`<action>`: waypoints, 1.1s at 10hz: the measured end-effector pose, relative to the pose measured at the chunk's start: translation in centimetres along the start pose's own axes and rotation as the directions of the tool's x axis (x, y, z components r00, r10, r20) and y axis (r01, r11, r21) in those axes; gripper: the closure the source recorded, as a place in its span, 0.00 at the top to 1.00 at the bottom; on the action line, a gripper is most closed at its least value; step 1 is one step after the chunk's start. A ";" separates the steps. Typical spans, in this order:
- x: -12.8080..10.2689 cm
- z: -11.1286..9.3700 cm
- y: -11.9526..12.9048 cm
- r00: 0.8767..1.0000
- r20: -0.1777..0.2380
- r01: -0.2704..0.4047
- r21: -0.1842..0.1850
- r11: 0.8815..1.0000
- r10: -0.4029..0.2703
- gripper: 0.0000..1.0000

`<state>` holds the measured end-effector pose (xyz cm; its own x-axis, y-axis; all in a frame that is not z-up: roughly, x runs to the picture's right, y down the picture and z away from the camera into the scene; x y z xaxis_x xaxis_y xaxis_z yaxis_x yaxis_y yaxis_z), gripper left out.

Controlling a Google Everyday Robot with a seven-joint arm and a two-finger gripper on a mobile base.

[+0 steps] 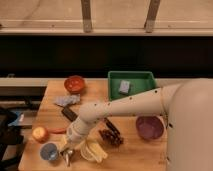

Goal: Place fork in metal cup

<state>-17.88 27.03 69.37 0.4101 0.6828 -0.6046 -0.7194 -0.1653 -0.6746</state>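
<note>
My gripper [69, 150] hangs at the front left of the wooden table [135, 152], at the end of the white arm [125, 107] that reaches in from the right. Right under it, near the table's front edge, a small dark-silver shape [68, 159] is the gripper's own fingers. The light-blue cup [49, 151] stands just left of it. I cannot make out the fork; it may be hidden at the gripper.
Yellow banana-like items [94, 151] lie just right of the gripper. There is also an orange fruit [40, 133], a red bowl [75, 83], a crumpled silver bag [67, 100], a dark packet [111, 136], a purple bowl [150, 127] and a green bin [131, 77] at the back.
</note>
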 end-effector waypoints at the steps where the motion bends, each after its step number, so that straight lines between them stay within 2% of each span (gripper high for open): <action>1: -0.1 -0.2 0.0 1.000 0.006 0.002 0.005 1.000 -0.002 0.78; 3: -0.6 -1.0 0.3 1.000 0.026 0.015 0.020 1.000 -0.016 0.78; 4: -1.4 -2.0 0.7 0.998 0.051 0.037 0.036 0.999 -0.039 0.78; 6: -2.5 -3.4 1.3 0.995 0.074 0.067 0.062 0.996 -0.072 0.78; 8: -4.4 -4.9 1.4 0.988 0.106 0.099 0.118 0.988 -0.112 0.78; 10: -5.4 -6.0 0.8 0.984 0.143 0.089 0.147 0.985 -0.111 0.78; 11: -5.5 -6.0 0.9 0.983 0.143 0.090 0.146 0.985 -0.111 0.78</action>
